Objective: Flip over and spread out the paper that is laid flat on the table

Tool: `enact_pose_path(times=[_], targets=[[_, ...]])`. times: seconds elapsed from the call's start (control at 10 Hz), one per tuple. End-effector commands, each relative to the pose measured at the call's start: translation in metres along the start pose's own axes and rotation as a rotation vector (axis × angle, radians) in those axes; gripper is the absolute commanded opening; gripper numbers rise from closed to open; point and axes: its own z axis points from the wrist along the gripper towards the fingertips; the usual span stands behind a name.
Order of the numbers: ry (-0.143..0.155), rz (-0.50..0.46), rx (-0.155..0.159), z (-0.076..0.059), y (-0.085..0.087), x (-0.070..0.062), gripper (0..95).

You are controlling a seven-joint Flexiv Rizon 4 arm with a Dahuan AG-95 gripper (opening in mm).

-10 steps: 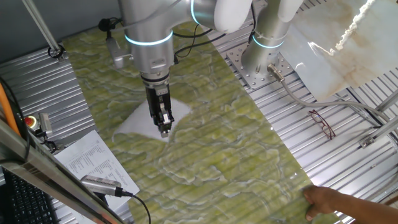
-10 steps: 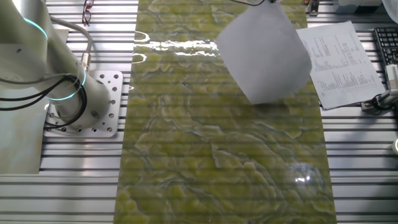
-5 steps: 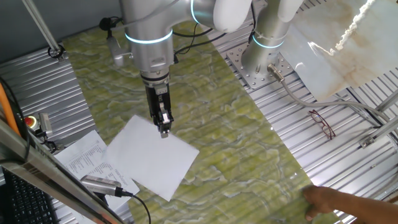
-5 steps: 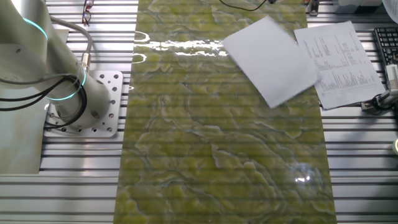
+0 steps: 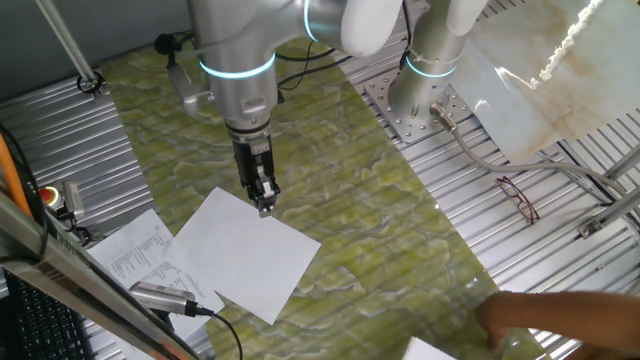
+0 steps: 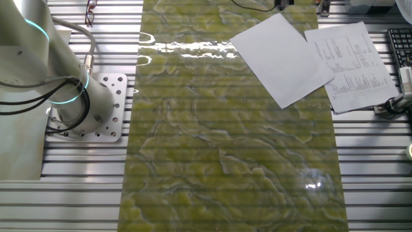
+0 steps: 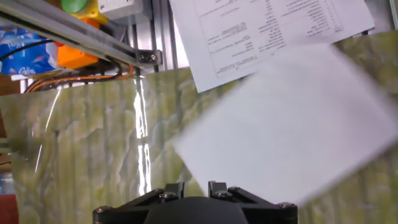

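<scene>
Matt white paper [image 5: 246, 252], glossy marbled table [image 5: 350, 190], ribbed metal border [image 5: 560, 240]

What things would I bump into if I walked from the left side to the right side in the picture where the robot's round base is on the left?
robot base → bare green table → blank white paper → printed sheet → black keyboard at the right edge.

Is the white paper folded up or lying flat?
Lying flat: the paper is spread on the table, all four corners showing, no fold visible.
</scene>
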Motion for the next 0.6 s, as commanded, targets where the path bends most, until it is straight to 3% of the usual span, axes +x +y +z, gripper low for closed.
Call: enact_pose_path(times=[0.1,0.2,0.4,0.6], targets=[[0.083,-0.097,0.175,0.007,-0.018,0.007,0.0],[0.101,-0.097,0.178,0.009,-0.029,0.010,0.0],[0.169,-0.073,0.173,0.019,-0.058,0.017,0.0],[0.185,-0.032,0.171,0.025,-0.077,0.017,0.0]])
